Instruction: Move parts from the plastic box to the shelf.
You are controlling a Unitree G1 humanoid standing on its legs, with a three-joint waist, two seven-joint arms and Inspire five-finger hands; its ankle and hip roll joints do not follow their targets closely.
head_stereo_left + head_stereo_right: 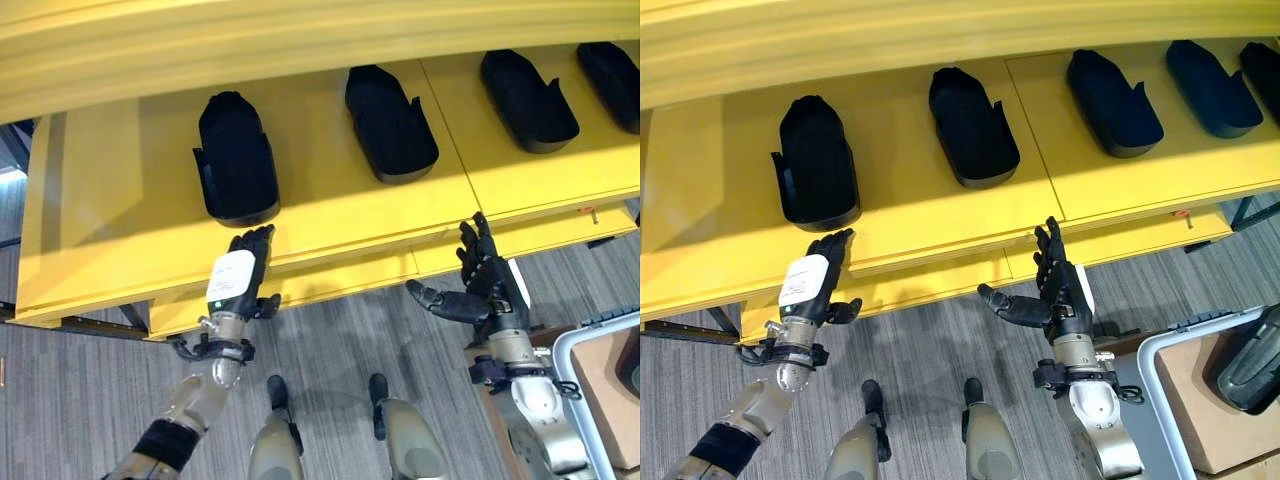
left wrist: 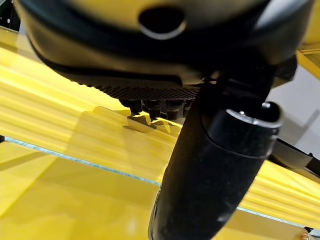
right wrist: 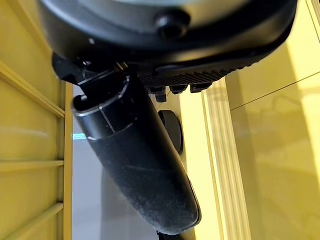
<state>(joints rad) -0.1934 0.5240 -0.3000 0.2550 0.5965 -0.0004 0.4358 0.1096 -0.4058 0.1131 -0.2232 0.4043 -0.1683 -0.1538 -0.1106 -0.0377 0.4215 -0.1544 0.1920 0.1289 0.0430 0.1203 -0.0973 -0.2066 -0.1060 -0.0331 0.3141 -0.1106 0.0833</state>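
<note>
Both hands are up at the front edge of the yellow shelf (image 1: 100, 200), and neither holds anything. The left hand (image 1: 240, 270) has its fingers straight, the tips at the shelf's front edge just below the leftmost part (image 1: 236, 157); I cannot tell whether they touch the edge. The right hand (image 1: 483, 280) is spread wide beside the front lip, fingers pointing up and thumb stuck out sideways, near the seam where two shelf boards meet.

Black parts lie in a row along the shelf, well apart from one another. The leftmost one is nearest the front edge. A second (image 1: 390, 122) sits to its right, a third (image 1: 528, 100) further along, and another (image 1: 612, 82) toward the right end.

The box (image 1: 1160, 352), grey-rimmed, stands on the floor by the right arm. One dark part (image 1: 1252, 362) lies in it, against its right side.
</note>
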